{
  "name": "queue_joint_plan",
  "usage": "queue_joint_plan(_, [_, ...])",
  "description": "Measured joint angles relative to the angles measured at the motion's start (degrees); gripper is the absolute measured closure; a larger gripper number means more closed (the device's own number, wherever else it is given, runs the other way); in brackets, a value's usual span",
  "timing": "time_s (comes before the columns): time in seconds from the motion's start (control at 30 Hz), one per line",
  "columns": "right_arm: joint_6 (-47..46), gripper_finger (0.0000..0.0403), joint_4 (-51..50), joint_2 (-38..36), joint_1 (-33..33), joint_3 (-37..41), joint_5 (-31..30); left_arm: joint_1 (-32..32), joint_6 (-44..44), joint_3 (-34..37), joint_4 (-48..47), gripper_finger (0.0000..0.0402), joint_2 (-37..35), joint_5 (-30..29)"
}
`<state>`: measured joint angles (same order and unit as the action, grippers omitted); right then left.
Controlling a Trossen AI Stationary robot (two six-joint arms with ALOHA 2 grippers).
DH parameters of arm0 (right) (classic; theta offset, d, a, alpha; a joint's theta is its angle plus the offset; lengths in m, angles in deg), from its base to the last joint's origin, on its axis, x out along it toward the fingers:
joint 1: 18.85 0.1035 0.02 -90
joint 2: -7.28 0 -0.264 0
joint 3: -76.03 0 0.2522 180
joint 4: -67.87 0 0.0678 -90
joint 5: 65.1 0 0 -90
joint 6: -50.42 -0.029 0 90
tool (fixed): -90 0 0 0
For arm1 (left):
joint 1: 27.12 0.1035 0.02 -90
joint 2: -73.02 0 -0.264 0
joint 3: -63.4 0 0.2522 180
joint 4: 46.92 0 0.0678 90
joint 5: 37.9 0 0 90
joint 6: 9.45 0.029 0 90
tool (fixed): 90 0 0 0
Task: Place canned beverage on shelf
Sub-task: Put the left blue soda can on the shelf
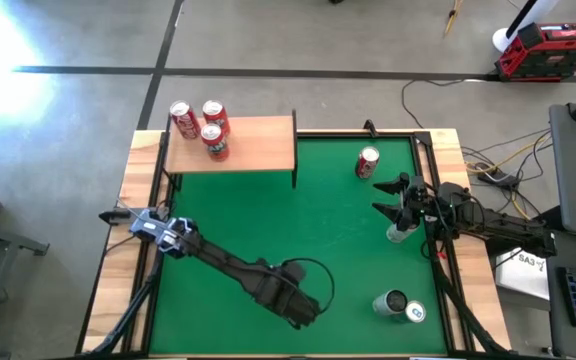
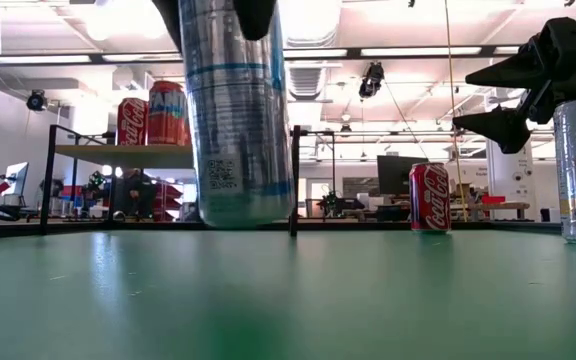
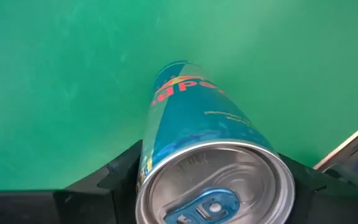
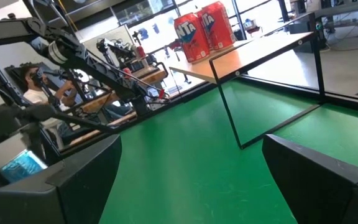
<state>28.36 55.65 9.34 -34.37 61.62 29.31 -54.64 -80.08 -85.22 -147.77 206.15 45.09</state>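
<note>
A tall blue can (image 3: 197,155) with a silver top is seen gripped between the left gripper (image 3: 213,180) fingers, held upright over the green mat's (image 1: 298,215) lower middle, away from the shelf (image 1: 238,145). The light-wood shelf on black legs carries three red cans (image 1: 200,126). Beyond the table, a bright workshop room is visible. The right gripper (image 1: 393,205) is held wide open and empty at the mat's right, over a silver can (image 1: 398,233).

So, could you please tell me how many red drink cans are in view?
4. Three red cans cluster at the left end of the light-wood shelf; the fourth red can stands alone on the green mat. None seems hidden from above.
</note>
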Motion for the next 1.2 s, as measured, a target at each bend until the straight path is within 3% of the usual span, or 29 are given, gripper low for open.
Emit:
queue_joint_plan(0.43, [0.0, 0.0021, 0.0, 0.0, 0.0, -0.01, -0.01, 3.87, 35.74, -0.01, -1.97, 0.0171, -0.1, 0.51])
queue_joint_plan(0.83, [0.0, 0.0021, 0.0, 0.0, 0.0, -0.01, -0.01, 9.52, 60.12, -0.01, -1.41, 0.0171, -0.1, 9.53])
queue_joint_plan(1.2, [0.0, 0.0021, 0.0, 0.0, 0.01, 0.0, -0.01, 10.97, 77.06, -0.01, -1.05, 0.0166, -0.1, 1.29])
